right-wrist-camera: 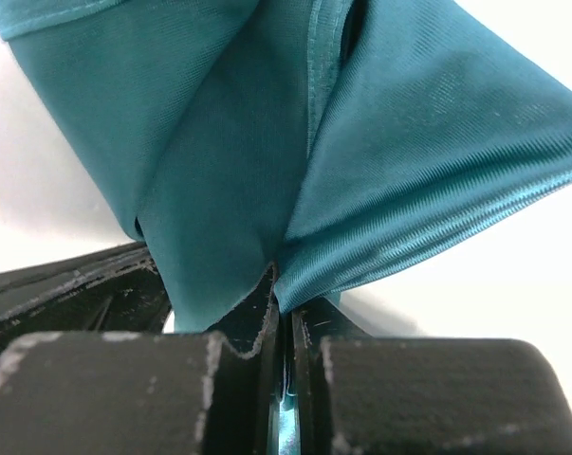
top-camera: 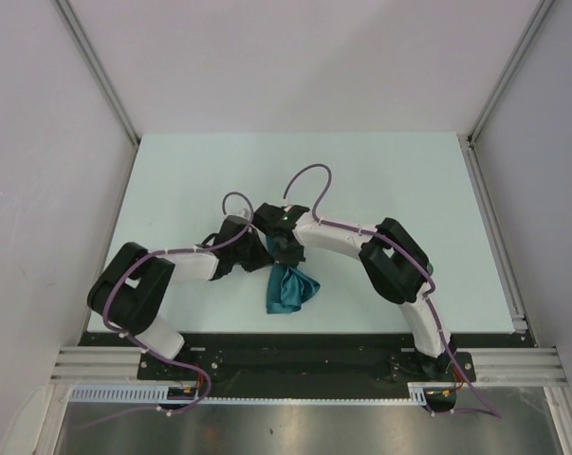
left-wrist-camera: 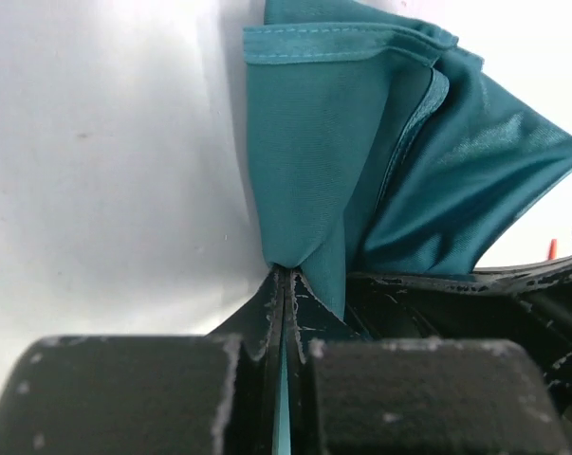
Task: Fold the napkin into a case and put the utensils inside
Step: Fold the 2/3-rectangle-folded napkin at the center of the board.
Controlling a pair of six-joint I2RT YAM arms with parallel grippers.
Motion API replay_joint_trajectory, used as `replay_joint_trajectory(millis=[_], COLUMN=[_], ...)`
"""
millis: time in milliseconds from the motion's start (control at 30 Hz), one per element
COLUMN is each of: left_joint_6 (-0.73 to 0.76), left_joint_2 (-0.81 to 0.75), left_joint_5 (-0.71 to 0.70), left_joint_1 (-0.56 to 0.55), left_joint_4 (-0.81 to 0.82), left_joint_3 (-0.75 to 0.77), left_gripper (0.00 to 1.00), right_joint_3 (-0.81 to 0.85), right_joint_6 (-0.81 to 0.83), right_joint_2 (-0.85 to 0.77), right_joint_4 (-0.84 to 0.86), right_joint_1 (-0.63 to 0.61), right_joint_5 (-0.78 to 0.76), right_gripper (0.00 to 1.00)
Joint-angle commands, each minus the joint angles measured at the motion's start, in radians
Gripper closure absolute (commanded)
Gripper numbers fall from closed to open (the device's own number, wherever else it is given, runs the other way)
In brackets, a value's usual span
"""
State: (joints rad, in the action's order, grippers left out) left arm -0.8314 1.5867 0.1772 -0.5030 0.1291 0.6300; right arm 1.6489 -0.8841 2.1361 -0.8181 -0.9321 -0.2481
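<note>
The left pincer [left-wrist-camera: 284,277] and right pincer [right-wrist-camera: 278,289] meet at the centre of the top view. Each is clamped on the bunched napkin [top-camera: 290,289], which lies just below them above the tabletop [top-camera: 380,180].

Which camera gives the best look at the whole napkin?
Top external: only there does the napkin show its overall bunched shape. The left wrist view shows folds pinched in the left gripper; the right wrist view, folds pinched in the right gripper.
</note>
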Motion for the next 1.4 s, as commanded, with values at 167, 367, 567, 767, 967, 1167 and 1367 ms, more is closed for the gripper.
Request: replay_joint_trajectory(millis=[167, 367, 567, 767, 967, 1167, 1367], left_joint_6=[-0.074, -0.098, -0.086, -0.072, -0.045, -0.054, -0.044], left_joint_2=[0.006, -0.019, -0.039, -0.077, -0.131, -0.139, -0.177], left_joint_5=[0.022, 0.053, 0.065, 0.059, 0.028, 0.025, 0.016], left_joint_1=[-0.025, -0.025, -0.022, -0.019, -0.019, -0.019, -0.019], left_joint_4=[0.136, 0.190, 0.185, 0.153, 0.081, 0.086, 0.044], left_joint_3=[-0.104, -0.150, -0.159, -0.162, -0.151, -0.154, -0.154], left_gripper=[1.00, 1.00, 1.00, 1.00, 1.00, 1.00, 1.00], right_joint_3=[0.146, 0.160, 0.173, 0.177, 0.228, 0.279, 0.302], right_joint_6=[-0.133, -0.115, -0.108, -0.061, -0.021, -0.035, -0.052], right_joint_2=[0.074, 0.033, 0.015, -0.015, 0.034, 0.077, 0.114], right_joint_4=[-0.137, -0.133, -0.139, -0.128, -0.136, -0.164, -0.171], right_joint_1=[-0.059, -0.059, -0.059, -0.050, -0.040, -0.042, -0.039], right_joint_5=[-0.152, -0.161, -0.131, -0.142, -0.120, -0.123, -0.076], right_gripper=[0.97, 0.89, 0.74, 0.69, 0.68, 0.60, 0.62])
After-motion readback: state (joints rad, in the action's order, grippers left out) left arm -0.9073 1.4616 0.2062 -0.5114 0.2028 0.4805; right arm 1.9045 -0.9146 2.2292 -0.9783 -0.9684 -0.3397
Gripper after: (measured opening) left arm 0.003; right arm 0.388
